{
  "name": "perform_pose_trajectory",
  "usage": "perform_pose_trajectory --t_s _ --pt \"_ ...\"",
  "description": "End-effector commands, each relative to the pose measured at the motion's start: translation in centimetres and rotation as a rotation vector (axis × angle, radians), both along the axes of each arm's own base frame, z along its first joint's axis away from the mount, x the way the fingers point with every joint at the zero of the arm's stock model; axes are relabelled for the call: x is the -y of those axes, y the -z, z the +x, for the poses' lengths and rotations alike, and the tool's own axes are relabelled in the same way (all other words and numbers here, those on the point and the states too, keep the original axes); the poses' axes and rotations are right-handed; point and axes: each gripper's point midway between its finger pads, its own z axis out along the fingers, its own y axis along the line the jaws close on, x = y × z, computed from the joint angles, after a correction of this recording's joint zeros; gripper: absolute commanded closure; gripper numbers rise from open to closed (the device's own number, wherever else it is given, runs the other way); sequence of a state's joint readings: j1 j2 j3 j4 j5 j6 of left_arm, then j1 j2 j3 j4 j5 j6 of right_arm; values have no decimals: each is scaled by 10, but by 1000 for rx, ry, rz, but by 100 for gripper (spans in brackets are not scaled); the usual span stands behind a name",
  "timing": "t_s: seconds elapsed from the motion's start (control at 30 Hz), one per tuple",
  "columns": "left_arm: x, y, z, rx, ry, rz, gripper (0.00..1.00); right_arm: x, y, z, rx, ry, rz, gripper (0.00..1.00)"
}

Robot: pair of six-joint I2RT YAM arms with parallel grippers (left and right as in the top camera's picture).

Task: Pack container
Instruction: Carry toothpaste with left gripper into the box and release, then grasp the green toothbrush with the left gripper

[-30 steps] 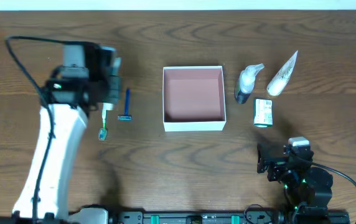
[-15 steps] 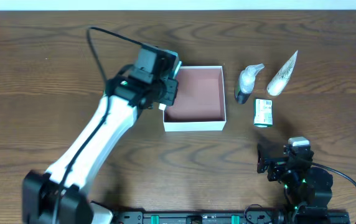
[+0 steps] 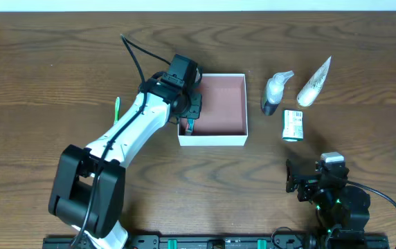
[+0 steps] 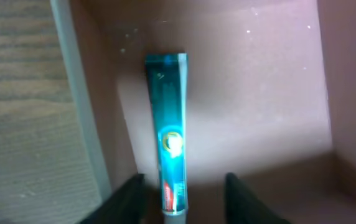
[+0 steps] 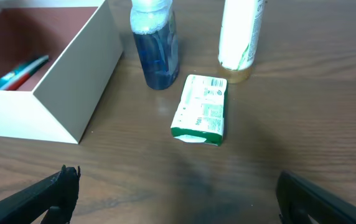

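Note:
The container (image 3: 212, 140) is a square white box with a pinkish-brown inside at the table's middle. My left gripper (image 3: 188, 111) hangs over its left side, open. A teal toothpaste tube (image 4: 172, 143) lies on the box floor between the spread fingers (image 4: 184, 202), close to the left wall (image 4: 72, 81). The right wrist view shows the tube (image 5: 22, 71) inside the box (image 5: 72, 81). My right gripper (image 3: 320, 181) is open and empty near the front right edge; its fingers (image 5: 178, 199) hover over bare wood.
Right of the box stand a blue bottle (image 3: 275, 93) (image 5: 157, 50) and a white tube (image 3: 314, 83) (image 5: 240, 31), with a small green-and-white packet (image 3: 293, 126) (image 5: 201, 109) in front of them. A green toothbrush (image 3: 116, 109) lies left of my left arm.
My left arm swung from the table's left side to over the container's left part, and the toothpaste tube now lies inside. The box slid slightly left. The right arm stayed still.

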State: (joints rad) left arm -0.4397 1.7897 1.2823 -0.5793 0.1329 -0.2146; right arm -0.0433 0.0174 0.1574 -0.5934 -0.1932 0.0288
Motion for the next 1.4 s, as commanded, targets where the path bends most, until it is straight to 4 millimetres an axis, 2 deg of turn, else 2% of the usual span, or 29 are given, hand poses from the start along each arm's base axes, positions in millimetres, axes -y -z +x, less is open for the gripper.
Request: perform_pose_trajectory --t_s 0.0,0.13,0.2,0.27,0.37,0.4,0.47,0.5,0.57,0.63,0.73,0.93,1.1,1.23,1.37 --pt "1 -25 -1 40 -15 -40 48 -2 0 0 6 -19 -14 1" --pt "-2 -74 -11 119 -8 -90 32 -2 0 0 6 -19 -14 1" --pt "-8 -102 -22 173 11 -101 11 -2 0 0 6 -19 -14 1" --pt "-22 -125 -32 236 54 -60 10 -2 0 0 6 -19 -15 1" --pt "-68 -146 -42 311 -7 103 10 -2 0 0 6 -19 -14 1" --pt "-94 -150 -45 322 -71 193 8 -2 0 0 6 -19 -15 1" --pt "-128 -150 -49 309 -154 302 7 -2 0 0 6 -19 -14 1" --pt "-146 -146 -52 284 -195 343 5 -2 0 0 6 -19 -15 1" --pt "-167 -133 -54 222 -247 372 0 -2 0 0 6 -19 -14 1" --pt "-187 -115 -54 153 -295 396 2 -2 0 0 6 -19 -14 1" --pt "-205 -83 -51 39 -334 390 2 -2 0 0 6 -19 -15 1" --pt "-222 -13 -48 -197 -285 364 2 -2 0 0 6 -19 -14 1" --pt "-222 31 -46 -310 -236 299 7 -2 0 0 6 -19 -15 1" --pt "-218 50 -32 -296 -199 266 13 -2 0 0 6 -19 -14 1" --pt "-219 60 -19 -263 -198 266 22 -2 0 0 6 -19 -15 1"
